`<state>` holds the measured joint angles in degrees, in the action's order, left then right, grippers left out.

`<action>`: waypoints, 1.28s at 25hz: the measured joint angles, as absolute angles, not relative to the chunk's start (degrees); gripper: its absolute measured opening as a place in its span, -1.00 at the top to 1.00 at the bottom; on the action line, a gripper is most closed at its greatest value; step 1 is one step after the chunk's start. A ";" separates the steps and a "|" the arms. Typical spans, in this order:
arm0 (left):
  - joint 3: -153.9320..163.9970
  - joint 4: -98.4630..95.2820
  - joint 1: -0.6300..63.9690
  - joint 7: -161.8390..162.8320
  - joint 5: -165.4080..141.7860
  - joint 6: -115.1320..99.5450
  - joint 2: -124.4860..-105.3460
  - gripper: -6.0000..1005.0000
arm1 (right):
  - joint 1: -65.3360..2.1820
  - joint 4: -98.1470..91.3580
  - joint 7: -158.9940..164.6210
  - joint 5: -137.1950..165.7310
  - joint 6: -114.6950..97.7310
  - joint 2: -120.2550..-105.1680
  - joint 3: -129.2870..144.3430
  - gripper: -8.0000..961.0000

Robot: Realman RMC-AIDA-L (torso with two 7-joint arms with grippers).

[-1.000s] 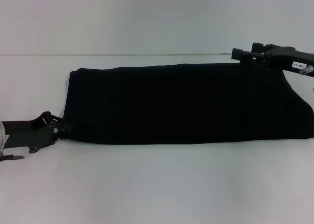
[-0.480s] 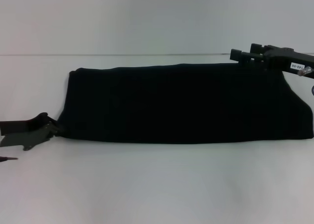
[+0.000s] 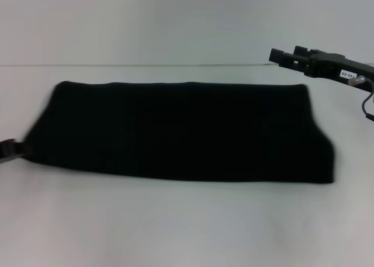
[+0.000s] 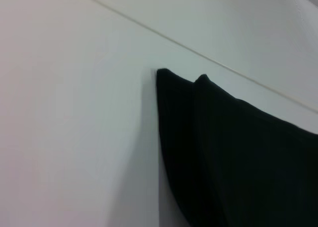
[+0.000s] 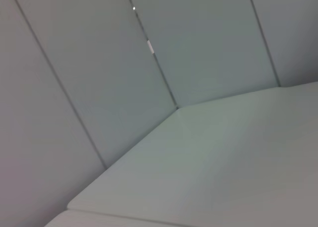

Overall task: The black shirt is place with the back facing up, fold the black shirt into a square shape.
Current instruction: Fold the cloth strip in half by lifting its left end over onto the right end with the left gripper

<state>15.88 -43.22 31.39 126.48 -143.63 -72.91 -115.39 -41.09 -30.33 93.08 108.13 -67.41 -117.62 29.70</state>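
The black shirt [image 3: 181, 132] lies flat on the white table [image 3: 187, 220] as a long folded band — its long axis runs across the table from our left side to our right, one long edge toward the table's far edge, the other toward the near one. In the left wrist view we see one end of the shirt [image 4: 233, 157] with two stacked layers showing at its corner.

Our left gripper [image 3: 9, 150] sits right at the band's left end, low against the table near its left edge; its fingers are nearly together, pinching the cloth. Our right gripper [image 3: 286, 55] hangs above the far right corner of the band, clear of the fabric; its fingers are wide open.

We judge the band still needs folding end over end to become a square — so the coming move runs along that long axis, and our left gripper is the nearer one to an end.
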 joint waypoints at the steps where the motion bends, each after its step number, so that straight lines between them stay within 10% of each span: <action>1: 15.89 -44.75 30.77 125.95 -144.17 -73.15 -115.29 0.90 | -41.07 -30.32 93.03 107.80 -66.97 -117.79 29.69 -0.93; 11: 15.40 -53.21 27.91 122.19 -147.45 -77.57 -114.38 0.88 | -41.01 -30.14 92.77 106.58 -63.73 -118.45 29.62 -0.92; 19: 17.28 -47.81 40.63 123.13 -139.47 -92.62 -113.80 0.86 | -39.30 -30.81 92.54 105.96 -63.55 -117.36 29.09 -0.92; 32: 22.40 -20.80 53.87 116.53 -129.49 -80.03 -124.32 0.83 | -35.24 -31.12 92.08 104.93 -65.93 -112.89 27.58 -0.89</action>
<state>22.40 -20.80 53.87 116.53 -129.49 -80.03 -124.32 -35.24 -31.12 92.08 104.93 -65.93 -112.89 27.58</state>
